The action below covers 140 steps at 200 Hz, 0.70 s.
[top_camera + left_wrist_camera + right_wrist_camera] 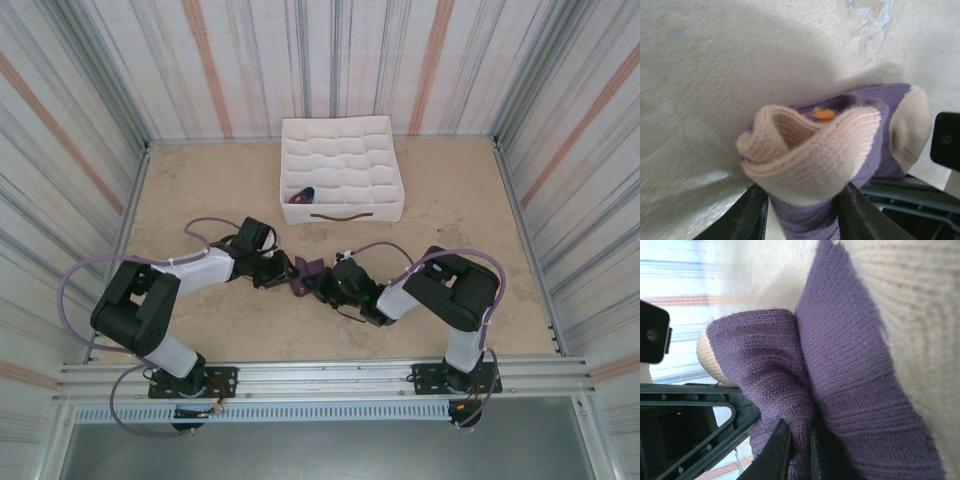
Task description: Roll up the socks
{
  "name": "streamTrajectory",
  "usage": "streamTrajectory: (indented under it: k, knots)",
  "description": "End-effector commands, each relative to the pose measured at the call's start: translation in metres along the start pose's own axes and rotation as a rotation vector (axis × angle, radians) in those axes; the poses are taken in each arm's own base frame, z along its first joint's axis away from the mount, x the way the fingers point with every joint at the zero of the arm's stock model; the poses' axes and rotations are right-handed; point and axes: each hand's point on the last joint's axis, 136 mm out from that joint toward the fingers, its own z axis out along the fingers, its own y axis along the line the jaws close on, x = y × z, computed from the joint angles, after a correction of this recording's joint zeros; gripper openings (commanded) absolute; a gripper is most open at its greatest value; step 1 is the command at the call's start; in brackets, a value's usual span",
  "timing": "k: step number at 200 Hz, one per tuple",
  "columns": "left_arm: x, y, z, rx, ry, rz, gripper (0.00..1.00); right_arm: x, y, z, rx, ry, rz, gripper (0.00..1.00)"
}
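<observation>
Socks (306, 270) bunched together; left claw (802, 212) closing around them, right claw (800, 445) clamped on them.

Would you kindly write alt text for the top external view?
The left gripper and right gripper meet mid-table, the right gripping a purple sock bundle, the left still closing on it. Behind stands a white grid box with a small dark item in one front cell.

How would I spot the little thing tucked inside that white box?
Find the white box of small pockets far back on the table. In the pocket at its near left corner sits a small purple bundle. It is the only coloured thing in the box; the other purple sock is outside it.
</observation>
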Motion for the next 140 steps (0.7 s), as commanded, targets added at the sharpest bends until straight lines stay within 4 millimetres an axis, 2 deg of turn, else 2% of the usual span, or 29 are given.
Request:
streamTrajectory:
  k: [1,16,35,57,79,99,124,140]
  knots:
    - [-0.007,0.007,0.007,-0.056,-0.001,0.007,0.23,0.005,-0.101,-0.020,0.428,0.035,-0.092,0.04]
    - [-0.006,0.010,0.008,-0.083,0.013,0.005,0.09,0.001,-0.080,-0.022,0.449,0.040,-0.221,0.09]
    - [-0.006,0.014,0.005,-0.118,0.023,-0.004,0.00,-0.003,-0.048,-0.026,0.459,0.038,-0.421,0.19]
    - [-0.005,0.025,-0.003,-0.179,0.040,-0.024,0.00,-0.005,-0.013,-0.028,0.447,0.038,-0.608,0.35]
    - [-0.005,0.035,-0.013,-0.225,0.052,-0.040,0.00,0.003,0.016,-0.022,0.423,0.048,-0.793,0.46]
    - [-0.003,0.046,-0.024,-0.277,0.052,-0.056,0.00,0.014,0.040,-0.015,0.410,0.037,-0.959,0.52]
    - [0.001,0.053,-0.030,-0.277,0.057,-0.090,0.00,0.037,0.067,-0.001,0.337,0.025,-1.109,0.53]
    - [0.003,0.055,-0.033,-0.276,0.066,-0.096,0.00,0.047,0.074,0.007,0.302,0.016,-1.155,0.54]
